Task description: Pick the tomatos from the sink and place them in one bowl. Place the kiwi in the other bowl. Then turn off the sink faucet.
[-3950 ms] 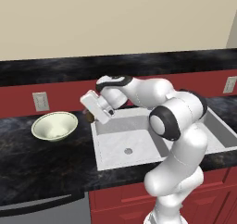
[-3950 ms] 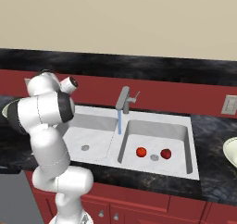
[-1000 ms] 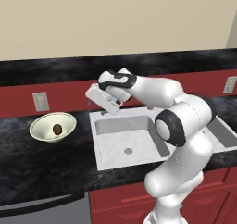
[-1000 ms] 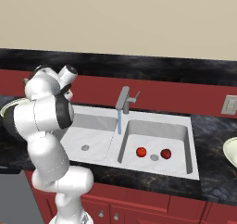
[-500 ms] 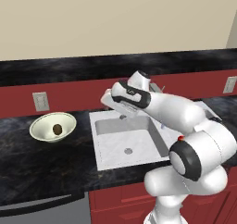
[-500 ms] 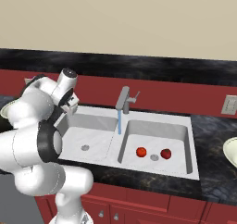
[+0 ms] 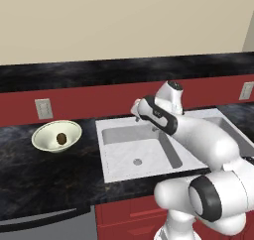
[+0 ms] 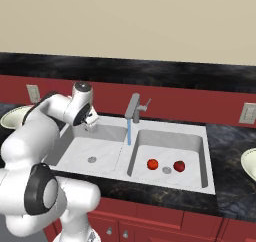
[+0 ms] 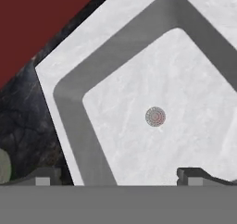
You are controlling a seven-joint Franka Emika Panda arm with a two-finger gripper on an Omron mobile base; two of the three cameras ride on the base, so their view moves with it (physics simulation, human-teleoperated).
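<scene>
Kiwi sits in the other bowl; tomatos wait in the sink, faucet apparently running, gripper spread empty

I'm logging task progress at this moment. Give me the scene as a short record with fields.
kiwi: in the cream-green bowl on the counter left of the sink
tomatoes: two, in the right basin beside its drain
faucet: running, blue stream falling at the right basin's left edge
gripper: open, empty, over the left basin
second bowl: at the right edge, contents hidden
</scene>
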